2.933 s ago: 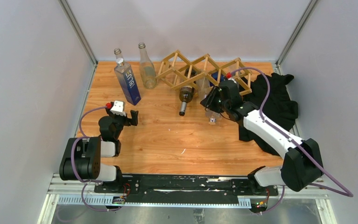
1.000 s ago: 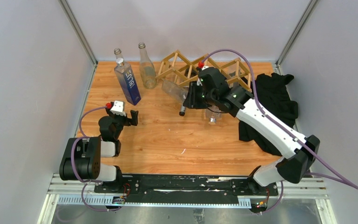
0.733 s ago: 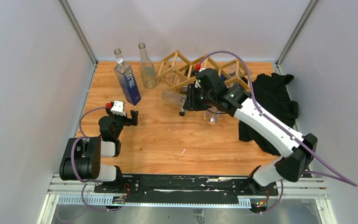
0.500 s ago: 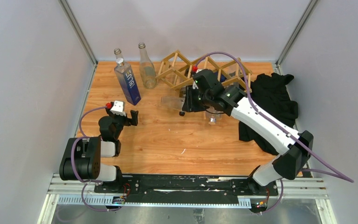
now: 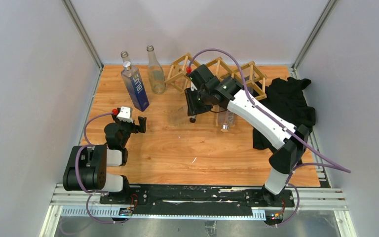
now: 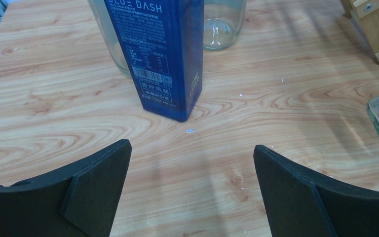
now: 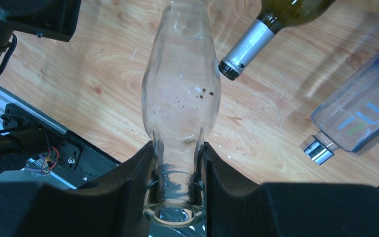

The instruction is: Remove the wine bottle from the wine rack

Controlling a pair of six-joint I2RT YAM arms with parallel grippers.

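Top view: wood-grain bench [image 5: 143, 158] enclosed by grey walls. The wine rack [image 5: 227, 74] stands at back centre, with a black cloth [image 5: 291, 106] at the right edge. The right gripper [image 5: 189, 104] sits just in front of the rack's left part. Its jaws are clamped on the neck of a clear glass bottle [image 5: 177, 116], which is off the rack. The left gripper [image 5: 139, 123] is near-left, well apart.

Left wrist view: jaws apart, nothing between them. A blue square bottle [image 6: 163, 54] stands upright ahead, with a round clear bottle [image 6: 222, 24] behind it.

Right wrist view: fingers [image 7: 138, 182] press both sides of the clear bottle's neck. The foil-wrapped neck of a green wine bottle [image 7: 256, 37] is just beside it; that bottle's body is out of frame. A blue-tinted flat bottle [image 7: 355, 113] lies at right.
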